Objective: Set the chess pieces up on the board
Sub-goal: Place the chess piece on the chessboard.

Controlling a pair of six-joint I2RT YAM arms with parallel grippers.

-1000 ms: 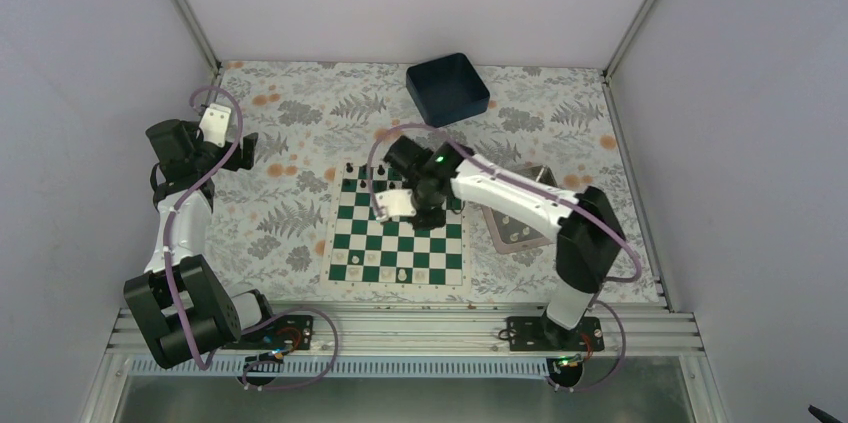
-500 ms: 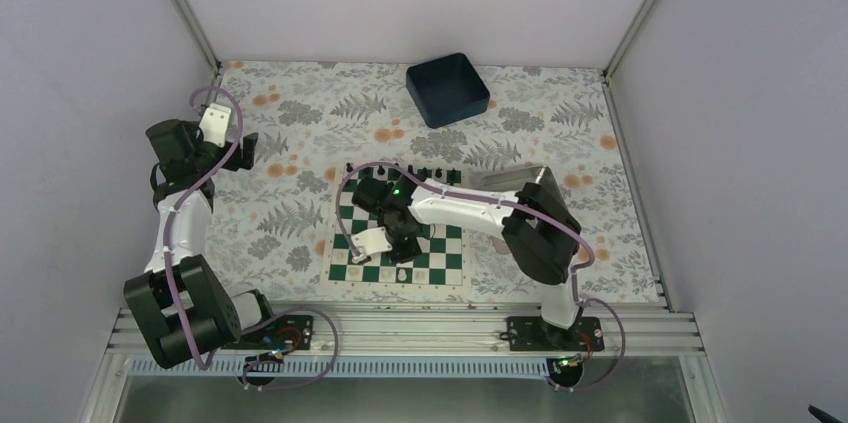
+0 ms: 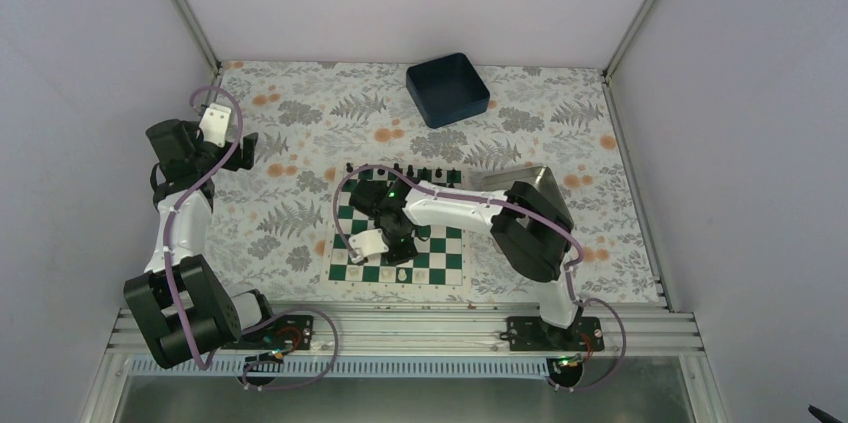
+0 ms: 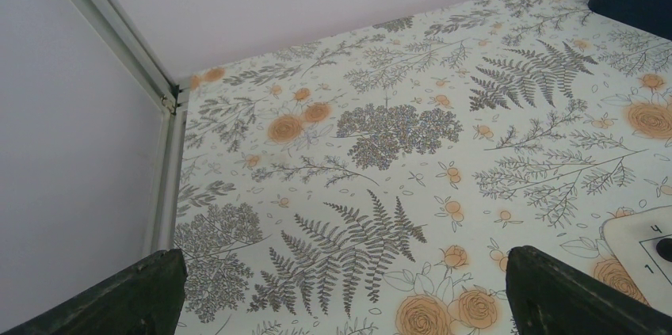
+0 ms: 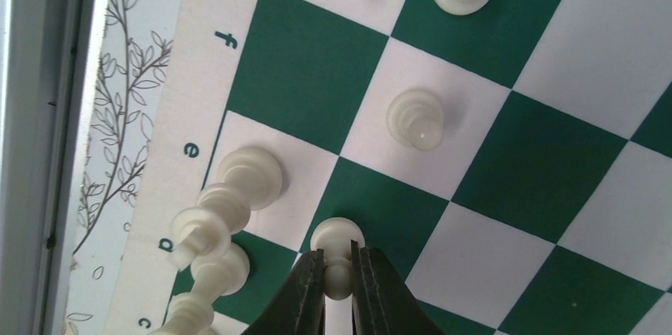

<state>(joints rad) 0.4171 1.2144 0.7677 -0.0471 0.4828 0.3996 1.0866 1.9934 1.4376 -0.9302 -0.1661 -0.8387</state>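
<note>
The board lies mid-table, its green and white squares filling the right wrist view. My right gripper is shut on the head of a white pawn whose base rests on a green square in the second row. In the top view that gripper hangs over the board's near left part. Other white chess pieces stand close: a pawn, a tall piece, and more along the edge row. My left gripper is open over bare tablecloth, far left.
Black pieces line the board's far row. A dark blue bin sits at the back. A silver tray lies right of the board, partly under the right arm. A board corner shows in the left wrist view.
The right arm swung from the board's far middle toward its near left part and came down with the pawn. The left arm has not moved.
</note>
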